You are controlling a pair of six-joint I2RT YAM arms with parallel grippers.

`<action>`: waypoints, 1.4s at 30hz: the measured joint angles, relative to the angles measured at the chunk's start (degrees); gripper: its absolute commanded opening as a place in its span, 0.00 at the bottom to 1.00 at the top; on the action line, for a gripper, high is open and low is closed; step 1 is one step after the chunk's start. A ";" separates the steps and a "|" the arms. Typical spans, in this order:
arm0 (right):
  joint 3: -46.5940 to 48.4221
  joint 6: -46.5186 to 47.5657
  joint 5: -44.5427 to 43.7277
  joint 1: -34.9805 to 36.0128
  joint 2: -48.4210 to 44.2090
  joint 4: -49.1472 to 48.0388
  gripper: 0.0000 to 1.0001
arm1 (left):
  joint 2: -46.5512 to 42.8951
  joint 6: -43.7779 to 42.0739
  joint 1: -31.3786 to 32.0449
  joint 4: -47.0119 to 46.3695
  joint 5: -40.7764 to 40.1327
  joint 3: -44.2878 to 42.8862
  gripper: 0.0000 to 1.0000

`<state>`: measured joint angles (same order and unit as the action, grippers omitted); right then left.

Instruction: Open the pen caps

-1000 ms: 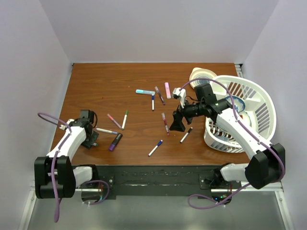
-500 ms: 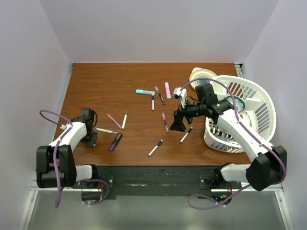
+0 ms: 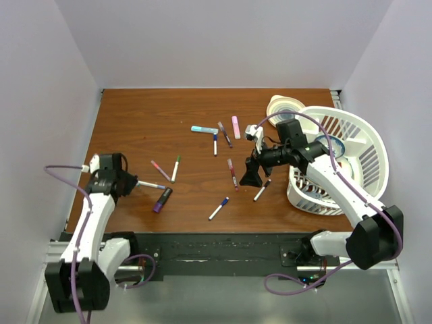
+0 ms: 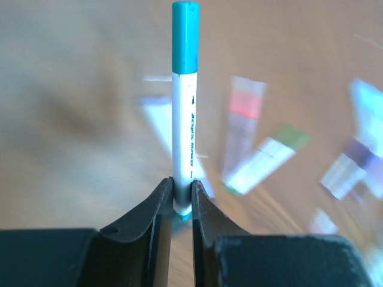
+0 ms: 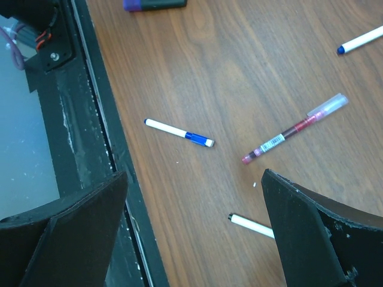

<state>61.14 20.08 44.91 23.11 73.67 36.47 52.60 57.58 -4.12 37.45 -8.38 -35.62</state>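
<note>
My left gripper (image 3: 129, 181) is shut on the tail end of a white pen (image 3: 151, 184). In the left wrist view the gripper (image 4: 181, 190) pinches the barrel, and the pen's teal cap (image 4: 185, 36) sits on the far end. My right gripper (image 3: 251, 177) is open and empty over the table's middle right; in the right wrist view (image 5: 191, 239) its jaws stand wide apart. Below it lie a blue-capped pen (image 5: 179, 132), a red pen (image 5: 293, 128) and a black-tipped white pen (image 5: 251, 225). More capped pens lie in pink (image 3: 160, 170), green (image 3: 175, 169), teal (image 3: 204, 129) and blue (image 3: 215, 144).
A white plastic basket (image 3: 351, 162) stands at the right, under the right arm's forearm, with pale round things (image 3: 283, 106) behind it. A dark purple marker (image 3: 162, 200) lies near the held pen. A pink highlighter (image 3: 235, 127) lies at the back. The black front rail (image 3: 216, 253) borders the table.
My left arm has lifted and its wrist has turned, still gripping the pen. The right gripper has drifted slightly. The loose pens have not moved.
</note>
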 measured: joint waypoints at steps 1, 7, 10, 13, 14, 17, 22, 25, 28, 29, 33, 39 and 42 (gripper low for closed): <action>0.00 0.04 0.28 0.00 0.00 -0.07 0.99 | -2.27 -2.27 0.00 -2.89 3.91 0.28 0.00; 1.11 -0.35 3.34 0.02 0.39 -0.20 0.99 | -11.47 -6.16 0.81 -35.47 32.57 13.07 0.00; 3.89 -3.63 5.18 0.17 1.77 -1.97 0.99 | -7.61 -5.62 6.51 -49.00 40.48 16.04 0.00; 5.16 -11.21 6.34 0.94 3.43 -7.76 0.99 | -3.82 -5.09 15.41 -60.28 43.32 16.26 0.00; 5.14 -14.23 6.56 1.38 4.04 -10.05 0.99 | -2.97 -4.70 17.86 -63.84 43.76 16.33 0.00; 4.85 -23.65 6.62 3.21 6.40 -17.62 0.99 | -0.61 -2.82 22.32 -73.90 43.54 17.07 0.00; 4.66 -37.38 7.50 5.05 11.45 -27.26 0.96 | 1.55 1.46 26.84 -85.37 38.40 20.63 0.00; 3.50 -43.32 8.63 5.11 12.74 -32.33 0.93 | 2.73 2.82 29.83 -88.26 35.39 21.84 0.00; 2.71 -47.52 8.81 5.38 12.76 -36.11 0.89 | 5.20 3.56 33.53 -91.19 32.02 22.03 0.00; 2.69 -48.17 8.81 5.51 12.76 -36.89 0.87 | 5.88 3.93 34.45 -91.78 31.43 22.03 0.00; 2.49 -50.62 8.79 6.14 12.76 -39.95 0.74 | 9.38 4.39 39.01 -94.07 28.17 21.97 0.00; 0.22 -53.16 8.66 6.86 12.76 -43.08 0.56 | 13.00 4.39 42.80 -94.92 24.26 20.92 0.00; -1.49 -54.10 8.61 7.13 12.76 -44.22 0.49 | 14.05 4.35 44.02 -95.23 22.36 19.58 0.00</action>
<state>59.66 -34.02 53.52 30.24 86.43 -7.75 66.65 61.93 39.90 -57.78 13.98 -16.03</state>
